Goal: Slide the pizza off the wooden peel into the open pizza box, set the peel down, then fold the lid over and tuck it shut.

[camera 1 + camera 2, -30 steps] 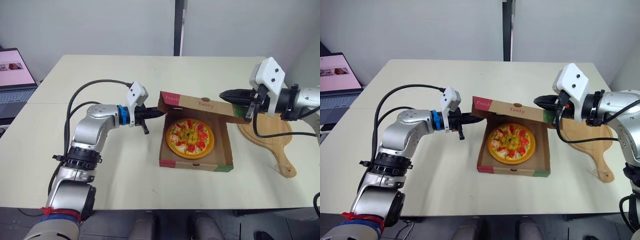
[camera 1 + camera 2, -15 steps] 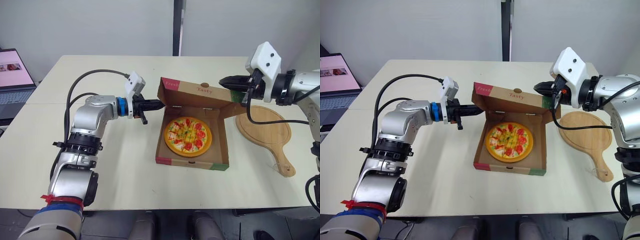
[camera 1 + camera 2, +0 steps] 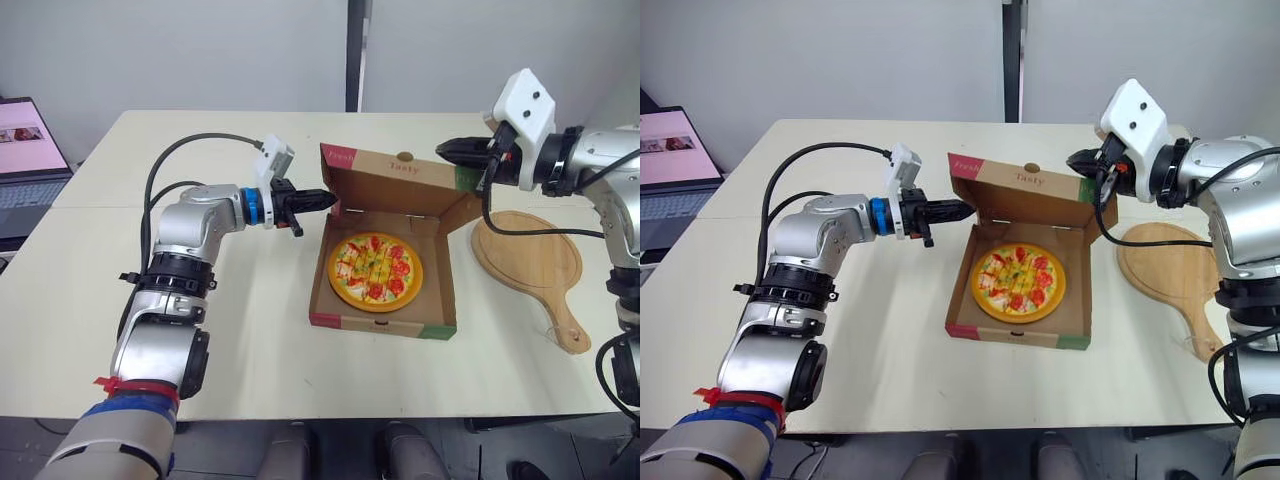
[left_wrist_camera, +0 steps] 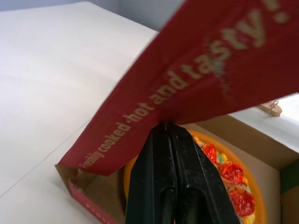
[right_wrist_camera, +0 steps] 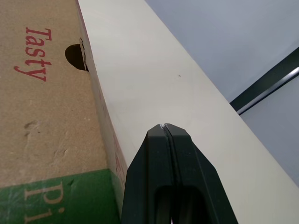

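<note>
The toy pizza [image 3: 375, 268] lies in the open cardboard box [image 3: 380, 325] at the table's middle. Its lid [image 3: 400, 195] stands raised at the far side, with a red and green front flap along the top edge. My left gripper [image 3: 325, 200] is shut, its tips pressed against the lid's red side flap [image 4: 196, 70] at the left corner. My right gripper [image 3: 443, 149] is shut too, its tips beside the lid's right top corner [image 5: 46, 102]. The wooden peel [image 3: 530, 255] lies flat on the table, right of the box.
A laptop [image 3: 25, 150] sits at the far left edge. Bare tabletop [image 3: 250, 330] spreads in front of and left of the box. The peel's handle [image 3: 565, 330] points toward the near right edge.
The lid's free edge has risen and the lid stands more upright. Both grippers moved up and toward the far side with it, staying shut. The box shifted slightly left.
</note>
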Motion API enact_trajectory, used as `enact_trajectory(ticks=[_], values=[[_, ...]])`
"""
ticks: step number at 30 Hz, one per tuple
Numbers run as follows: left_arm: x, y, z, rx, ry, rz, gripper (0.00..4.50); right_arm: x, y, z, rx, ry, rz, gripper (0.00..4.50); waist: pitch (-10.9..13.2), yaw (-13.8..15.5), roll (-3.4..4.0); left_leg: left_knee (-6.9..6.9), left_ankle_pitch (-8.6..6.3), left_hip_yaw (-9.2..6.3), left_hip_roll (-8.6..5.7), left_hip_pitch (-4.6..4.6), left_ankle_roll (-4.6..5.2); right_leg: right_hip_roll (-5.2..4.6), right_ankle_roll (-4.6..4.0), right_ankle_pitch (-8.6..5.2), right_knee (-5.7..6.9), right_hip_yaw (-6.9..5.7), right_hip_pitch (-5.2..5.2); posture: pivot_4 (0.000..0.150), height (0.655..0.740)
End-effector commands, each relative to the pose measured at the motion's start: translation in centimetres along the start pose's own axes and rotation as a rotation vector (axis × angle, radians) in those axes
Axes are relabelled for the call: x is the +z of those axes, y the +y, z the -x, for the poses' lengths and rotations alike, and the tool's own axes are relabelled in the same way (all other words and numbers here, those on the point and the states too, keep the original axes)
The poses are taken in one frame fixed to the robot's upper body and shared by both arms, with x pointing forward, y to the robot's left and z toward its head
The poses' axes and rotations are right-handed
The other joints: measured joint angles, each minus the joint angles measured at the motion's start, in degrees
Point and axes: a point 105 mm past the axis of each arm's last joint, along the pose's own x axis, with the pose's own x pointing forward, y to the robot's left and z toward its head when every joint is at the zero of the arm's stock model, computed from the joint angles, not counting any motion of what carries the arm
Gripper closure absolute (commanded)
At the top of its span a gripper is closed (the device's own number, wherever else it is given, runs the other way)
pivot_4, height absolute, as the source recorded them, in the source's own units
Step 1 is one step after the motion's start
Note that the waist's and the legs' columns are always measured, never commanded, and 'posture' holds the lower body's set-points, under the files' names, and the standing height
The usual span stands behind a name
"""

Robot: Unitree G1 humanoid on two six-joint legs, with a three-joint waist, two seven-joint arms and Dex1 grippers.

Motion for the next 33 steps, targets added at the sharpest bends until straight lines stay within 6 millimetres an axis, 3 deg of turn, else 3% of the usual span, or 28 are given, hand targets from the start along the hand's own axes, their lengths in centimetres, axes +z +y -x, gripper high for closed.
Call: enact_trajectory(ticks=[1,16,26,31,33], values=[[2.0,-0.6,0.1,-0.029,-0.055,-0.055,4.49,-0.2,0.4,-0.5,0.018,0.012,0.009,4.50,0.0,0.0,0.00,0.00,0.00,0.00,0.00,0.00,-0.01,0.00,0.00,0.00,0.00,0.00,0.00,0.150,0.7318],[-0.9,-1.7,4.5,-0.027,0.032,-0.006,4.49,-0.5,2.9,0.4,0.139,0.037,0.005,4.50,0.0,-0.7,0.01,-0.02,0.00,-0.04,0.01,0.02,0.00,0.00,0.00,0.00,0.02,0.01,0.00,0.150,0.7318],[-1.7,-1.6,7.5,0.003,0.106,-0.001,4.49,-0.2,4.3,1.0,0.177,0.038,-0.011,4.50,0.0,-1.0,0.01,-0.04,-0.01,-0.06,0.01,0.01,0.00,-0.02,0.00,0.00,-0.01,0.01,-0.01,0.150,0.7318],[-0.2,-0.7,7.8,0.036,0.077,-0.039,4.49,-0.3,5.1,1.2,0.197,0.044,-0.023,4.50,0.0,-1.0,0.01,-0.05,-0.01,-0.07,0.01,-0.01,0.01,-0.02,0.00,0.00,-0.02,0.00,-0.02,0.150,0.7318],[1.2,-0.2,7.7,0.050,0.054,-0.081,4.49,-0.6,5.8,1.3,0.214,0.053,-0.031,4.50,0.0,-1.0,0.01,-0.05,-0.01,-0.07,0.00,-0.03,0.01,-0.03,0.00,0.00,-0.03,-0.01,-0.04,0.150,0.7318]])
